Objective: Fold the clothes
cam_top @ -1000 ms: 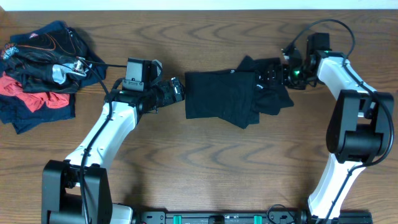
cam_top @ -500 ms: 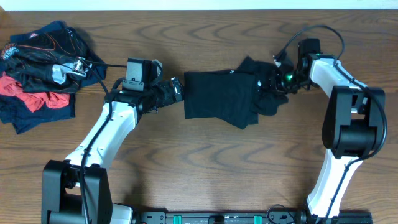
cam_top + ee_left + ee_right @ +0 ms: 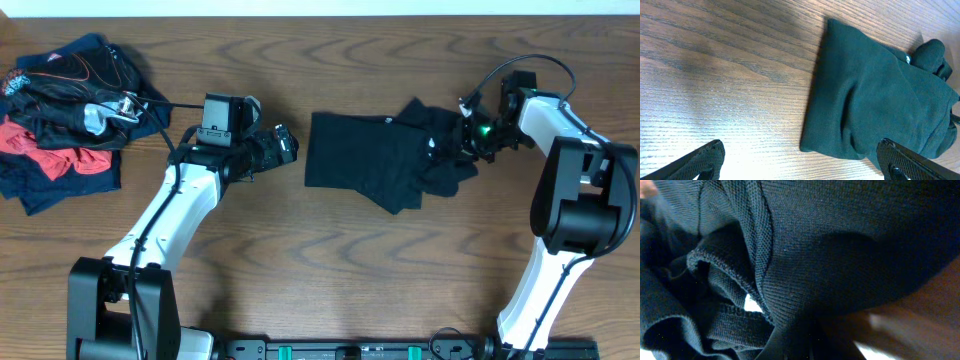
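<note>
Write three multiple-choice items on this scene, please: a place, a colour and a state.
1. Seen from overhead, where is the pile of clothes? A. far left B. far right C. centre
2. Which colour shows in that pile? A. yellow B. red C. green
3. How is the left pincer against the black T-shirt? A. shut on it B. open, apart from it C. pressing it flat

A: it sits at the upper left.
B: red cloth shows on its left side.
B: fingers spread, a gap before the shirt.
</note>
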